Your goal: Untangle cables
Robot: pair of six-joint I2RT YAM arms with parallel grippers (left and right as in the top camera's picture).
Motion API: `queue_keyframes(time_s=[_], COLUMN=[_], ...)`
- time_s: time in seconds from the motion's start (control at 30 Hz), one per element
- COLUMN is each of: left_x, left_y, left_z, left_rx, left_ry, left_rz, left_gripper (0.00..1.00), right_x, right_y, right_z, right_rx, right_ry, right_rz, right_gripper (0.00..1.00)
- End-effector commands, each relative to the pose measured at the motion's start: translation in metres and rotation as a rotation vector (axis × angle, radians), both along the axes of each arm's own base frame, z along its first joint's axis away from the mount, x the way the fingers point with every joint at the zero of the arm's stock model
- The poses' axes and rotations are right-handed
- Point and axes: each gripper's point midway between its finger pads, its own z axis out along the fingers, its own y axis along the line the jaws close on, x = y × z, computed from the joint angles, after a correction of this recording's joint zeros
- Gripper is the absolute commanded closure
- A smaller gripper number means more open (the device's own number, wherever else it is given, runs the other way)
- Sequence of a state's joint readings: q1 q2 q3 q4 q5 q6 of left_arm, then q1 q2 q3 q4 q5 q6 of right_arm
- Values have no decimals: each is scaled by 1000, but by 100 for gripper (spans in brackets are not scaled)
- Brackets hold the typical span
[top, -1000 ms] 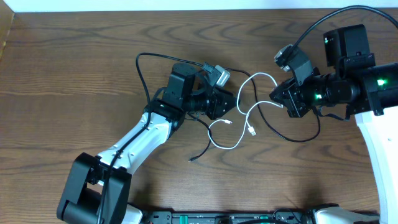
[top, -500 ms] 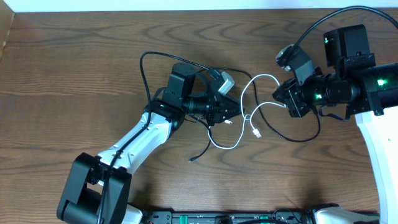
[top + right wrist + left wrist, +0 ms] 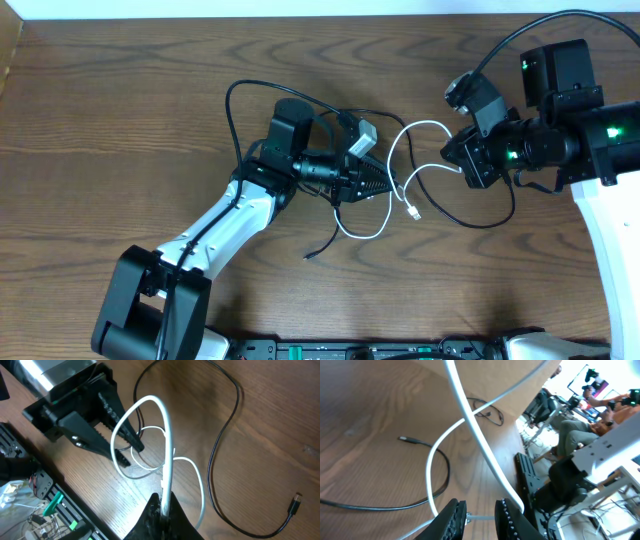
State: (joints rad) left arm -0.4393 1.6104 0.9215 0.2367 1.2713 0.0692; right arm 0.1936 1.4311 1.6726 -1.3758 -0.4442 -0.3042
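Overhead: the two cables lie tangled near the middle of the bench [image 3: 120, 120], somewhat toward its right edge. The white cable [image 3: 420, 124] arcs out of my right jaws, loops back and runs past the tips of my left jaws. Its free plug hangs in the air between the two. The black cable [image 3: 475, 226] bows along the bench on the near side of my right jaws. A black plug end lies closer to the near edge, beside my left arm.

Left wrist: my left jaws stand close together with a narrow gap. The white cable [image 3: 484, 450] slants down across the bench [image 3: 370, 410] to my fingertips [image 3: 455, 512]. I cannot tell whether they pinch it. The black cable [image 3: 447, 467] curls flat on the wood beyond.

Right wrist: my right jaws are fully closed on the white cable [image 3: 169, 445], which rises from between my fingers [image 3: 150, 520] and loops around the left fingers [image 3: 115, 415]. The black cable [image 3: 212, 467] lies loose on the bench [image 3: 270, 425] to one side.
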Motion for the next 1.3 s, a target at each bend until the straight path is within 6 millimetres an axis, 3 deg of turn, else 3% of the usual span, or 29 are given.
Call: queue_keyframes(time_s=[0.0,0.23,0.37,1.0,1.27], left_x=[-7,33,43,18,20], left_y=[2,27,41,21,6], left_z=[4,-9,-8,-3,-33], left_rx=[-32,35,30,1,60], left_ry=[-14,-8,14,4,43], left_rz=[-50,133,170,56,67], left_gripper=[75,75,75,72,72], right_x=[0,4,3,3,1], right_y=[-5,-17,-15,-12,-10], right_z=[7,5,7,9,9], right_rx=[-19,-44,-14,0,12], right_ry=[-38,-35,-31,-32,-28], right_rz=[1,-44,-36,-29,-20], right_gripper=[99,99,99,99,99])
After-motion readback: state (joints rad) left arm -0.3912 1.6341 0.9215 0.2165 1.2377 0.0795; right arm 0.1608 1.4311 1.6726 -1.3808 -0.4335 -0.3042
